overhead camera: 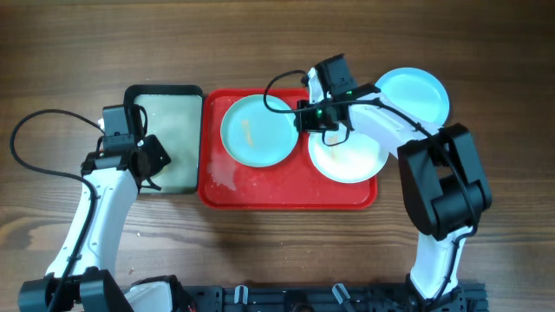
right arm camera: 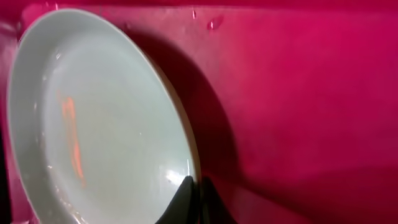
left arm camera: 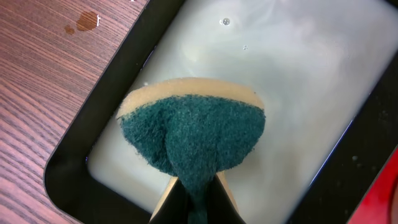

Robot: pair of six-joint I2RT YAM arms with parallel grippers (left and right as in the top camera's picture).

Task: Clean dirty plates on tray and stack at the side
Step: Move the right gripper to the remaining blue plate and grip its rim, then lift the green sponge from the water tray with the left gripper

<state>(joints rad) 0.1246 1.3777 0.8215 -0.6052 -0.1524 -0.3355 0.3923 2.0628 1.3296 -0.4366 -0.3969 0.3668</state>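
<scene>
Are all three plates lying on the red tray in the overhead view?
No, one pale turquoise plate lies on the wooden table outside the red tray, past its right end.

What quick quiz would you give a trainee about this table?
1. True or false: the left claw grips a green sponge over the black-rimmed tray.
2. How many plates rest on the red tray? A one, B two, C three.
3. Fill in: the right claw is closed on the rim of the ___ streaked plate.

Key: 1 true. 2 B, the streaked plate and the white plate. 3 turquoise.
</scene>
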